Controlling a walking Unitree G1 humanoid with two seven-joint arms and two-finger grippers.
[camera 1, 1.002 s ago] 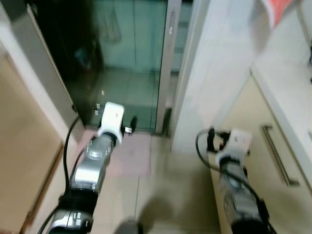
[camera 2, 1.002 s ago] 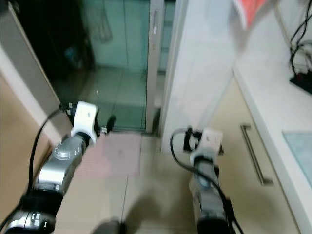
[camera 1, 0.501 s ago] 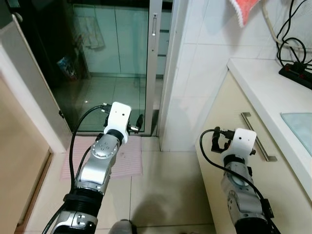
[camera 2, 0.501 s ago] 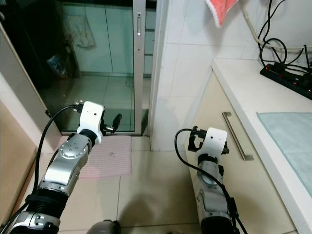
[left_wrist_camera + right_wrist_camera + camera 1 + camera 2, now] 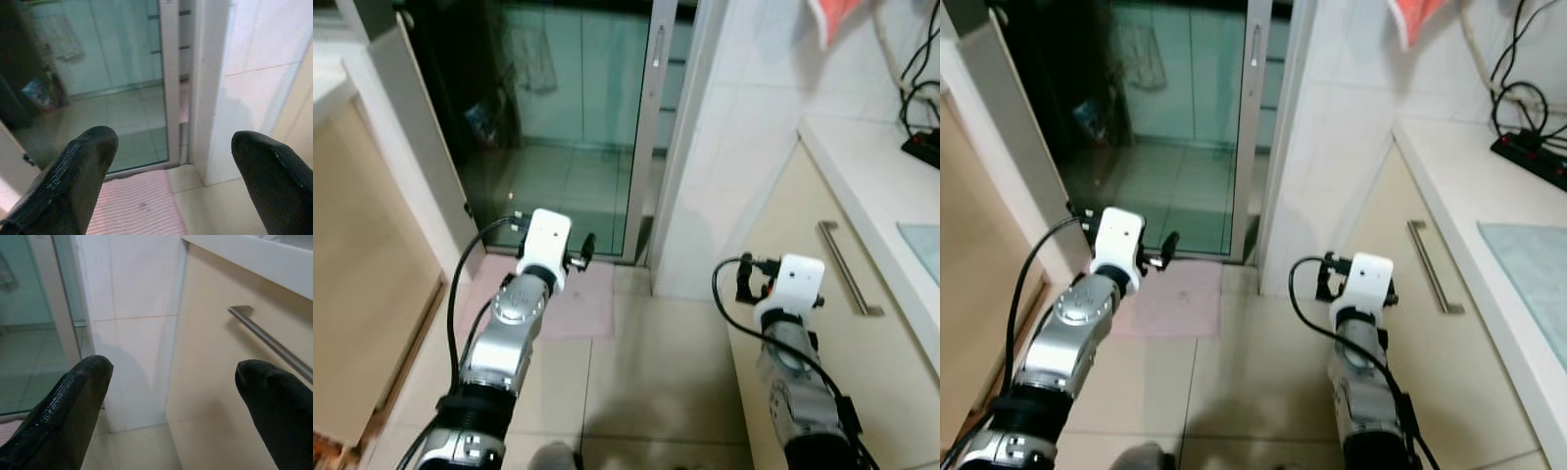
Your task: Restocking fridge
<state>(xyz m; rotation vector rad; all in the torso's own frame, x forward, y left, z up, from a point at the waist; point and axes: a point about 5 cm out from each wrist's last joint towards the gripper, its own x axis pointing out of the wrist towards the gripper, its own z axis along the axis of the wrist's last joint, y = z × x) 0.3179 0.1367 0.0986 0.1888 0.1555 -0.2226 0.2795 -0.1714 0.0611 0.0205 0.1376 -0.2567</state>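
A home kitchen is showing itself here: a cream cabinet [image 5: 862, 352] with a steel bar handle [image 5: 848, 267] is running under a white surface [image 5: 1449, 166], beside a white-tiled wall [image 5: 724, 186]. A glass sliding door [image 5: 578, 108] is standing behind a pink floor mat [image 5: 1175, 299], and a power strip [image 5: 1533, 157] is lying by the wall.

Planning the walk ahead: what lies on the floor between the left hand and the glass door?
A pink mat lies before the glass door, just beyond the open left hand, as the left wrist view shows.
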